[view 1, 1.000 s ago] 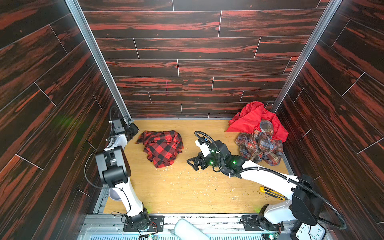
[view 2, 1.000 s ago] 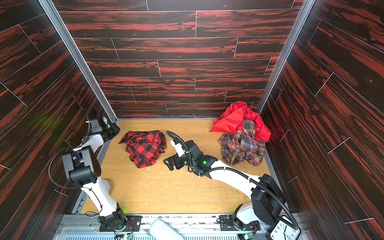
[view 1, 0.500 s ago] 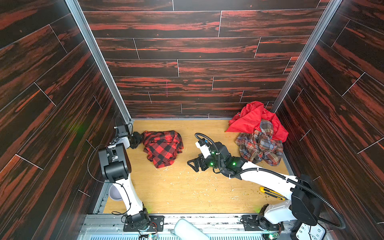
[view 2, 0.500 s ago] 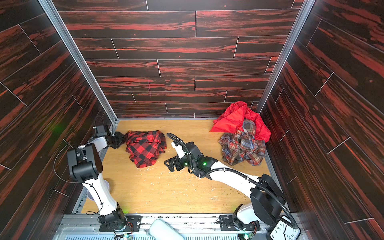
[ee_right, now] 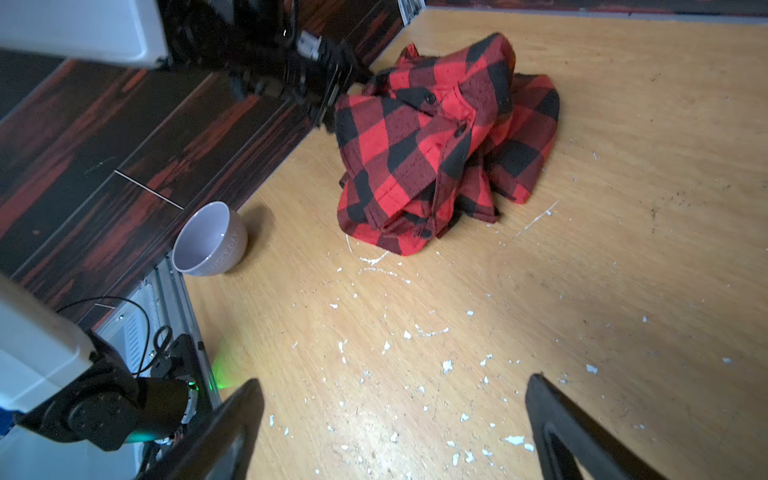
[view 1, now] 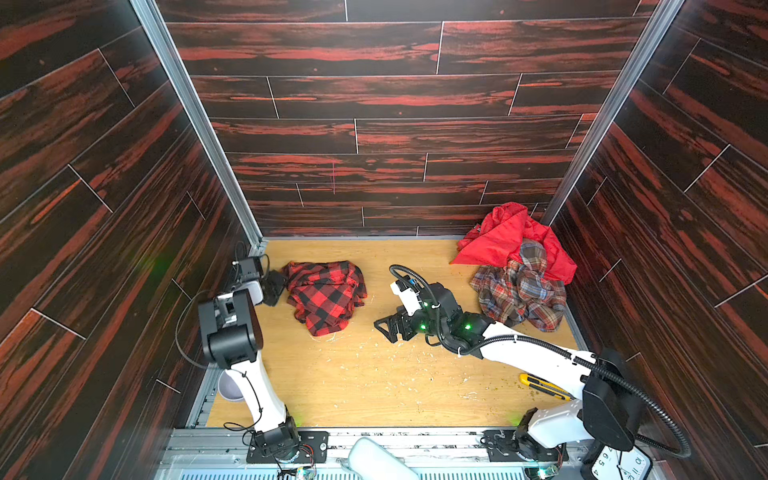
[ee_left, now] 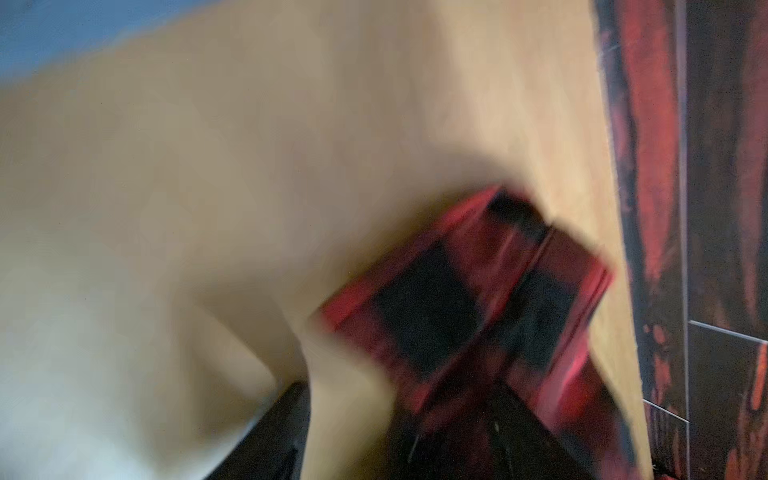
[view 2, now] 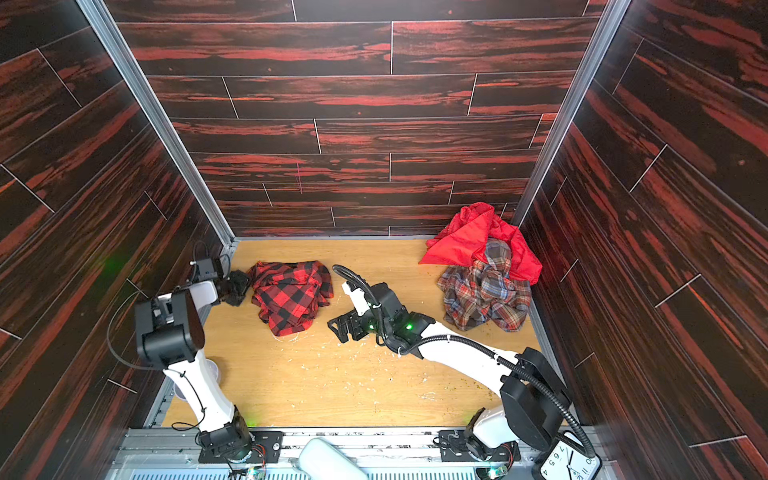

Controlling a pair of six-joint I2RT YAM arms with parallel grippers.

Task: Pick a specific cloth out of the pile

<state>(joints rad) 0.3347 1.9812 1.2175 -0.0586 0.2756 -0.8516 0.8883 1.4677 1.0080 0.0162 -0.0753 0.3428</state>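
Right wrist view: my right claw wide, empty; cloth lies in the upper middle; left claw at its left edge, I can't tell its opening.

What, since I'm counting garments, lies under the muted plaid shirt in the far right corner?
The plain red garment shows beneath and behind the plaid shirt, wrapping its right edge. Anything under the shirt's middle is covered and cannot be seen.

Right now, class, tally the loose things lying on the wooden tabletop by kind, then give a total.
Garments: 3 (red-and-black check shirt, plain red garment, muted plaid shirt)
Bowls: 1 (grey bowl)
Utility knives: 1 (yellow utility knife)
Total: 5
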